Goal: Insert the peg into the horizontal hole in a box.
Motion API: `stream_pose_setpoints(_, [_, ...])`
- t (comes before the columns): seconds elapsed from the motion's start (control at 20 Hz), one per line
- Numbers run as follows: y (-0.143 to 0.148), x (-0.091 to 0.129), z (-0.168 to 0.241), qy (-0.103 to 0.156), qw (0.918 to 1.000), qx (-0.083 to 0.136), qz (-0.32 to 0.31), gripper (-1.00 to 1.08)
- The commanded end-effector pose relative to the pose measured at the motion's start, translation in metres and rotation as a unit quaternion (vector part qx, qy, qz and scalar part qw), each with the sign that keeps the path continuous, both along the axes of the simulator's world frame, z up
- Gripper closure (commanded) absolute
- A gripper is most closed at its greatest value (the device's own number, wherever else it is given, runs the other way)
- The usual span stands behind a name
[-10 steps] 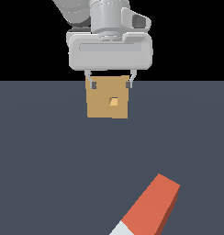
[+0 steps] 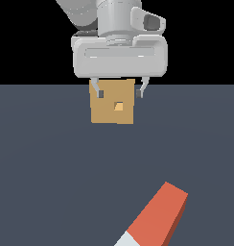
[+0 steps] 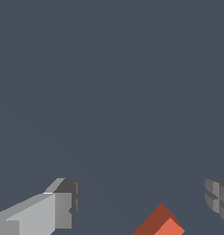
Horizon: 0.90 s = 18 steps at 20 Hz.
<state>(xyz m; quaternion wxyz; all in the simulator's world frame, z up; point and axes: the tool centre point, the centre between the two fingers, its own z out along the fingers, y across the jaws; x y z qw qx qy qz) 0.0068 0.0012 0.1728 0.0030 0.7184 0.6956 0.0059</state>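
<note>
The peg lies flat on the dark grey floor near the bottom of the exterior view, its long axis running diagonally: the orange-red end points up and toward the exterior view's right, while the pale grey-white end points down toward the left and runs off the frame edge. Well apart from it, farther back, sits the tan box, its face turned toward the camera with the small, lighter square hole at the centre. The gripper hangs in front of the box's upper part, fingers spread wide with nothing between them; only its left fingertip overlaps the box in this view, though contact cannot be judged. In the wrist view the two fingers stand far apart, and only the peg's orange-red end shows between them.
</note>
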Motion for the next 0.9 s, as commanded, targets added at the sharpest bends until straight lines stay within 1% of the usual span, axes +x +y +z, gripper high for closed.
stream_pose_setpoints(0.0, [-0.019, 0.005, -0.008, 0.001, 0.9996, -0.001, -0.027, -0.92])
stream_pose_setpoints(0.2, [-0.064, 0.014, -0.027, 0.002, 0.9956, -0.001, -0.094, -0.92])
stream_pose_setpoints(0.35, [-0.11, 0.017, -0.045, 0.003, 0.9872, -0.001, -0.159, -0.92])
stream_pose_setpoints(0.5, [-0.155, 0.014, -0.063, 0.004, 0.9747, -0.001, -0.223, -0.92])
stream_pose_setpoints(0.65, [-0.195, 0.005, -0.079, 0.005, 0.96, -0.001, -0.28, -0.92])
stream_pose_setpoints(0.85, [-0.233, -0.008, -0.096, 0.006, 0.9416, -0.001, -0.337, -0.92])
